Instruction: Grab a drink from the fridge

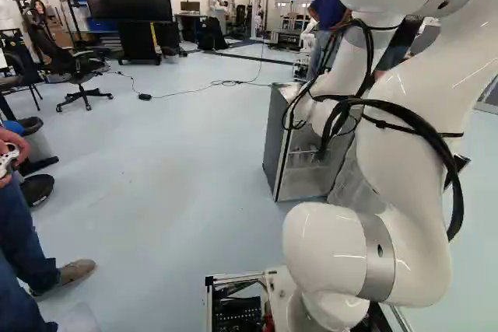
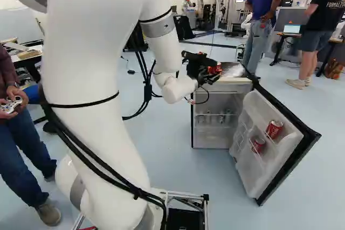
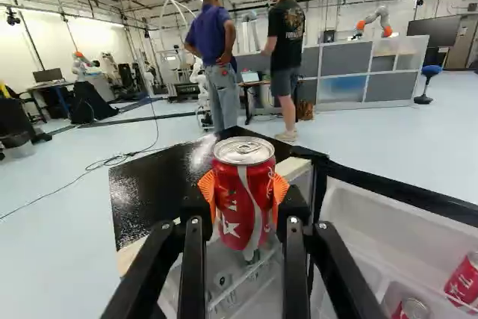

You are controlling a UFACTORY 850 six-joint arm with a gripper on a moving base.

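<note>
Pale floor (image 3: 60, 184) beyond, the tool (image 2: 215, 70) clasps 1 red can (image 3: 245, 196) between 2 pads (image 3: 281, 187).

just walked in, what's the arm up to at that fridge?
The white arm has a drink out of the open fridge: its gripper is closed on a red soda can, held upright near the fridge's top. The door stands wide open, with two more red cans on its racks. Nobody's hand is on the held can.
</note>
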